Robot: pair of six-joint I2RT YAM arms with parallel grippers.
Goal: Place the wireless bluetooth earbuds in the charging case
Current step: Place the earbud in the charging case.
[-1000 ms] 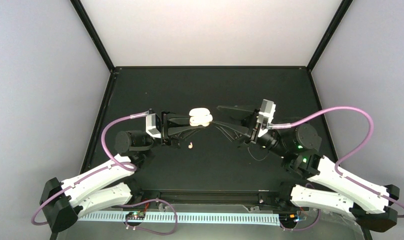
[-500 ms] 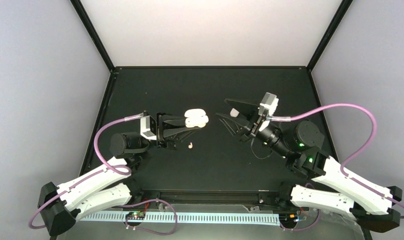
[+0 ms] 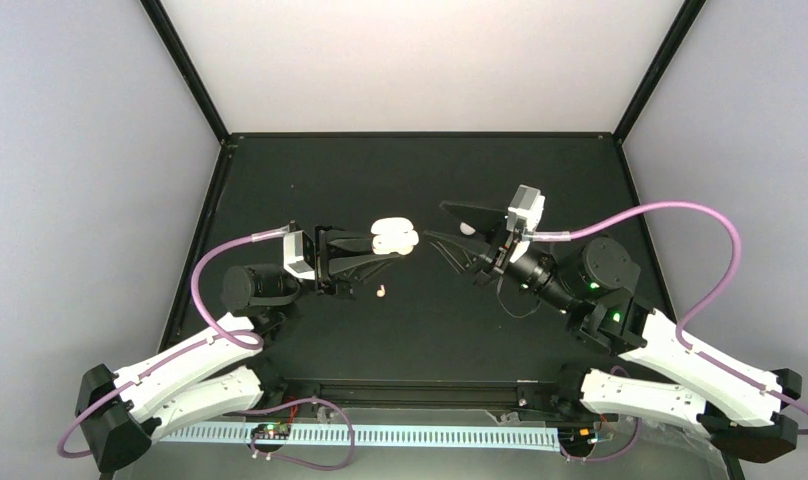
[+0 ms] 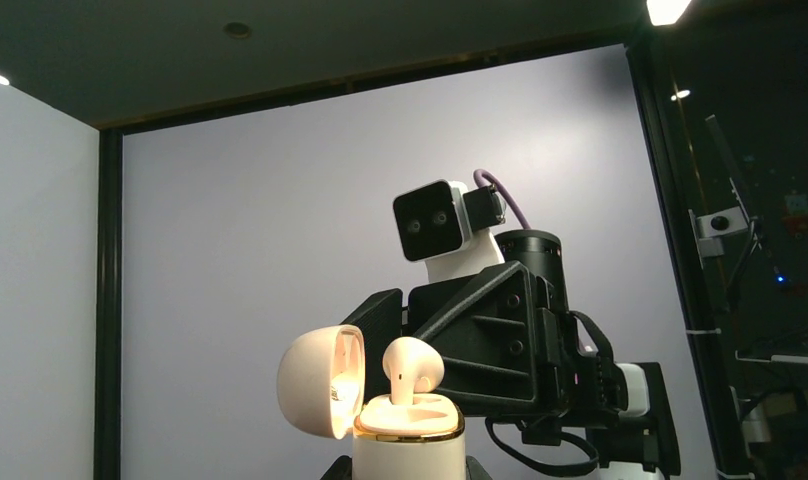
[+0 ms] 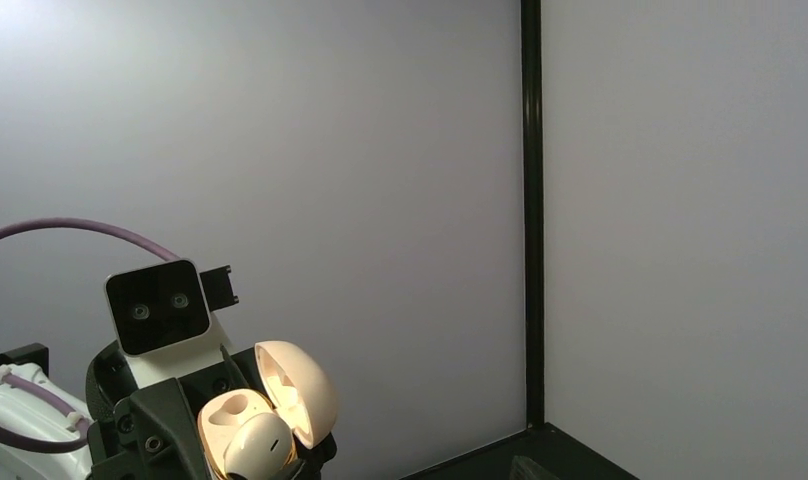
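Observation:
My left gripper (image 3: 398,246) is shut on the cream charging case (image 3: 394,237), holding it up with its lid (image 4: 320,380) swung open. One earbud (image 4: 412,366) stands in a slot of the case (image 4: 408,442); the right wrist view shows this earbud (image 5: 258,446) beside an empty slot. A second earbud (image 3: 380,292) lies on the black table below the case. My right gripper (image 3: 440,225) hangs just right of the case, jaws apart and gripping nothing. A small white object (image 3: 466,228) shows between its fingers; I cannot tell what it is.
The black table (image 3: 420,170) is walled by pale panels with black corner posts (image 5: 531,210). Purple cables loop from both wrists. The two grippers face each other closely at mid-table.
The right gripper stayed just right of the case with its jaws apart. The left gripper with the case shifted slightly left.

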